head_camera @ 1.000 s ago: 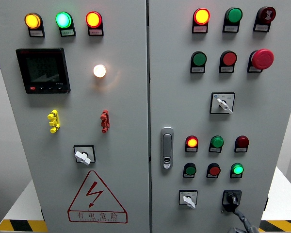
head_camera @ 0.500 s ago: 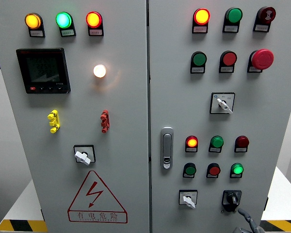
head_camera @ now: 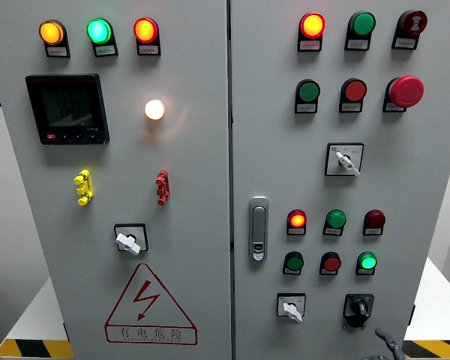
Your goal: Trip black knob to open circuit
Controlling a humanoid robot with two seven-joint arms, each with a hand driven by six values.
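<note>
Down at the bottom edge, right of centre, only a sliver of the right robot hand [head_camera: 386, 346] shows: a grey fingertip or two poking up, and whether the fingers are spread or curled cannot be told. It sits just below and to the right of the black knob [head_camera: 358, 306], apart from it, with nothing in its grasp that can be seen.

The black knob is in the lower right of the frame, on the right door of the grey cabinet [head_camera: 427, 172], bottom row. It is a dark rotary handle on a square black plate, with a small pale mark at its centre. Its bar runs close to upright, long axis near vertical.

Count the selectors: one black knob and three white-handled ones. One white selector [head_camera: 291, 307] sits just left of the black knob, one [head_camera: 345, 160] higher on the right door, one [head_camera: 129, 240] on the left door; all three handles slant toward the lower right.

Lamps and buttons next. Three lit lamps in the upper left of the frame: amber, green, red. A glowing white lamp [head_camera: 154, 109] below them. One black meter [head_camera: 67, 109] at left. One yellow clip [head_camera: 82, 187], one red clip [head_camera: 162, 187]. One red mushroom button [head_camera: 405, 91] at upper right. One metal door latch [head_camera: 258, 229] mid-frame. One red warning triangle [head_camera: 148, 304] at lower left.
</note>
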